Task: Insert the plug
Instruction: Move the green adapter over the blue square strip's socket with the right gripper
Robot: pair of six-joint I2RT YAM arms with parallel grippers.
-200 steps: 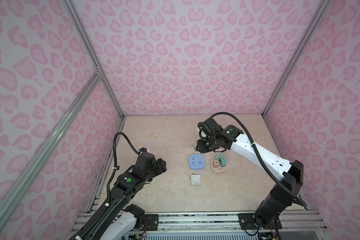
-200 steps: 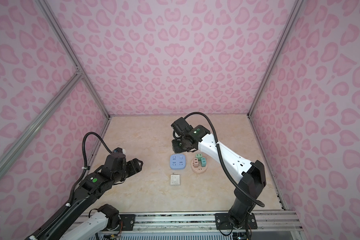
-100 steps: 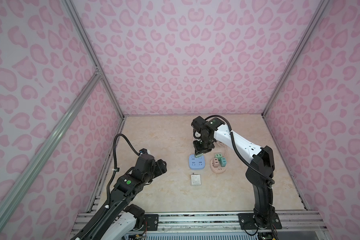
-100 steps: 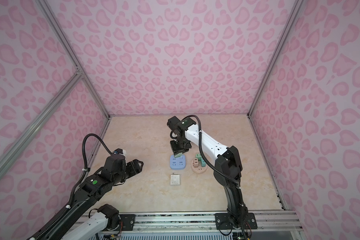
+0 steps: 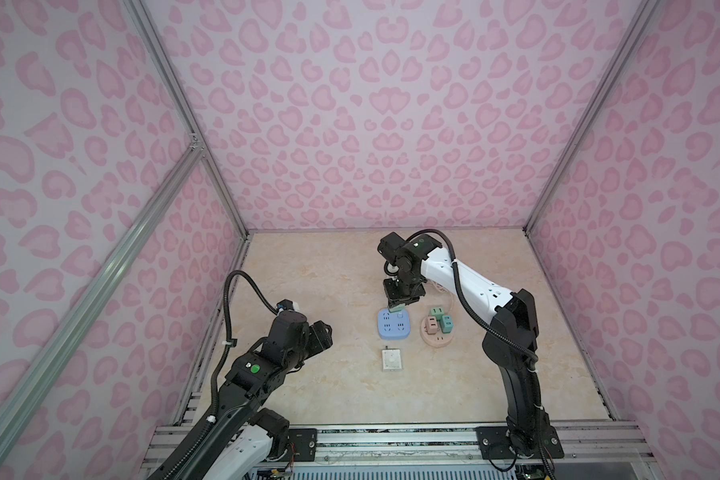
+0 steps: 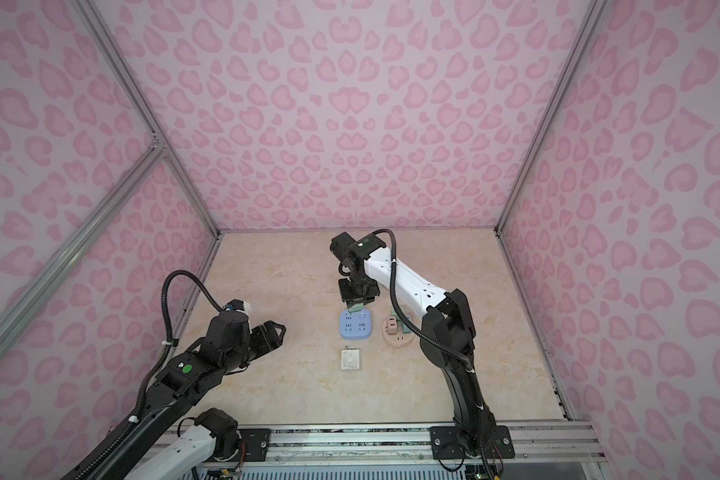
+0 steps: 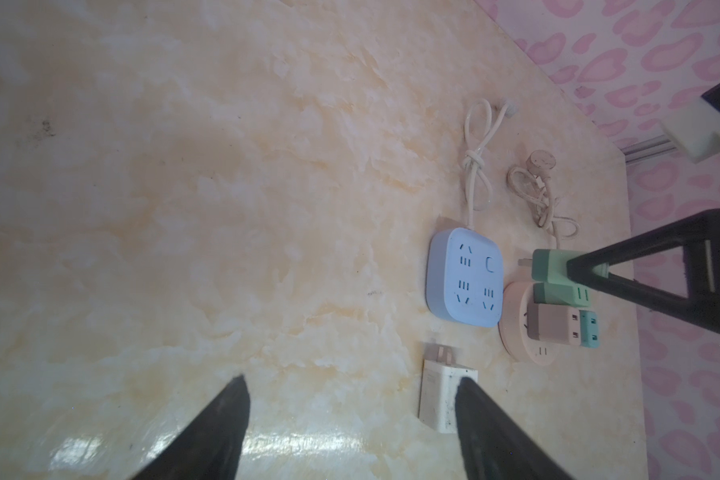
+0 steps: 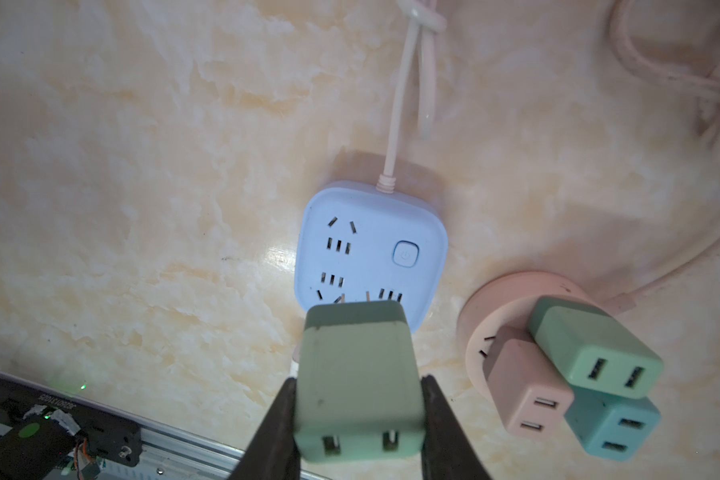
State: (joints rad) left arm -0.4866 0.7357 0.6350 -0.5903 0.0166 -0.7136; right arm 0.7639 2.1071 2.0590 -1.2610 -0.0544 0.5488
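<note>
Currently, the green plug [image 8: 350, 345] is gripped by its sides between the black fingers [image 8: 275, 419] of the right gripper [image 8: 358, 380], which is clenched on it. Its two USB ports are turned up toward the wrist camera and its metal prongs are pointed down at the blue socket block [image 8: 371, 249]. The prongs are seen bare and are not seated in any slot. In both top views the plug is held over the far edge of the block. Three sets of slots and a power button are shown on the block's face, and a knotted white cord [image 7: 188, 166] is led away from its far side. Just to the right of the block, a round pink socket base [image 5: 437, 341] is placed on the marbled tabletop [image 5: 308, 270]. Three chargers are plugged into it: a green cube [image 8: 595, 349], a pink cube [image 8: 524, 386] and a teal cube [image 8: 612, 424]. A pink cord [image 7: 533, 195] is coiled beyond the base, on the far side. Nearer than the block and apart from it, a white adapter [image 5: 392, 359] is laid flat. Well to the left, the left gripper [image 7: 350, 379] is held over the tabletop with its fingers spread wide and nothing between them.
</note>
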